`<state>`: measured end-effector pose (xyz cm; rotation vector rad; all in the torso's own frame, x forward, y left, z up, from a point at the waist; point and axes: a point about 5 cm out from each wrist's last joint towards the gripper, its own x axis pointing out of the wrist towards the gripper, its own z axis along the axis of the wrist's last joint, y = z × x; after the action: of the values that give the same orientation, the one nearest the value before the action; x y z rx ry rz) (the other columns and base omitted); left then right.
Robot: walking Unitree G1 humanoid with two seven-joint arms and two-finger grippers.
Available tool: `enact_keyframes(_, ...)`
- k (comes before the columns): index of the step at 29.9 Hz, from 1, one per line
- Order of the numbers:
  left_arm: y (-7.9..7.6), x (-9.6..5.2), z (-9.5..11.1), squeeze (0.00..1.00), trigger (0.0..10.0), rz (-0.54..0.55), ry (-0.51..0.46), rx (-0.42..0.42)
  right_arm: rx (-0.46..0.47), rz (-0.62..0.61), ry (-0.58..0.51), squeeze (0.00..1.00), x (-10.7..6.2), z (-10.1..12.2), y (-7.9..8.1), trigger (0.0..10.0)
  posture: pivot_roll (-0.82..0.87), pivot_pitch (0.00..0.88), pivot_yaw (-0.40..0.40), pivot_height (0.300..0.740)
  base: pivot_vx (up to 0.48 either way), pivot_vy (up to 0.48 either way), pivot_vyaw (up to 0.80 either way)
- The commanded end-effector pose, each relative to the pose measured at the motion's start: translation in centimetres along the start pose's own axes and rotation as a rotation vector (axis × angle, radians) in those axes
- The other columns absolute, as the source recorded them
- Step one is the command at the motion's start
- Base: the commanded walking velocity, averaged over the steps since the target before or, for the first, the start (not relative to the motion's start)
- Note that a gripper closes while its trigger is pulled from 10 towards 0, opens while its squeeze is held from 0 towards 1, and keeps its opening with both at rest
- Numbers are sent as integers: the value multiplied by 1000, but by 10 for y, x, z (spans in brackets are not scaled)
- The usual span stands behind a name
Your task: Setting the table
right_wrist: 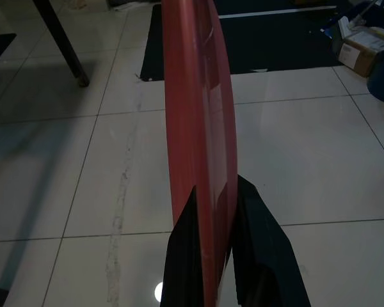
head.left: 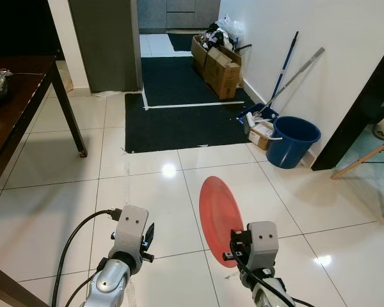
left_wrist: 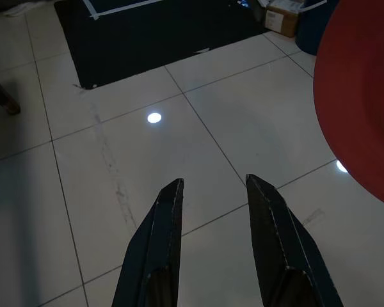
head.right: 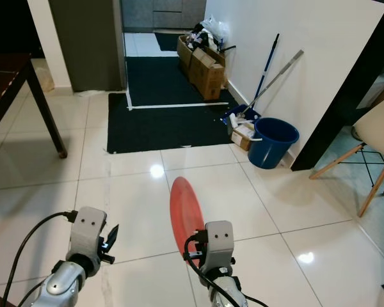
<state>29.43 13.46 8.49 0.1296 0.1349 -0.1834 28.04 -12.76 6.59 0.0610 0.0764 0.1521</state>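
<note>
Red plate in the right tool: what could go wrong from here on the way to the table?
1. The red plate is pinched on edge by its rim in the right tool; a jolt while walking might let it slip onto the hard tile floor.
2. The dark table stands to the robot's left, so turning could swing the plate toward the table leg.
3. The left tool is open and holds nothing, so nothing backs up the grip.

Silver arms, black cables, black fingers (left_wrist: 160, 243)

table (head.left: 13, 109) contents cropped, perhaps bowls
</note>
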Motion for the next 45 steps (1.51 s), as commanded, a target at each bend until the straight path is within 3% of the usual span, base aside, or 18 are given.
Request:
enact_keyframes(1, 0, -1, -7, 0, 10000, -4, 32, 7, 10, -7, 17, 0, -1, -4, 0, 10000, 150, 115, 47, 740, 0, 0, 0)
enact_keyframes(45, -5, -2, -9, 0, 10000, -17, 38, 2, 0, -6, 31, 0, -4, -8, -1, 10000, 129, 108, 43, 740, 0, 0, 0)
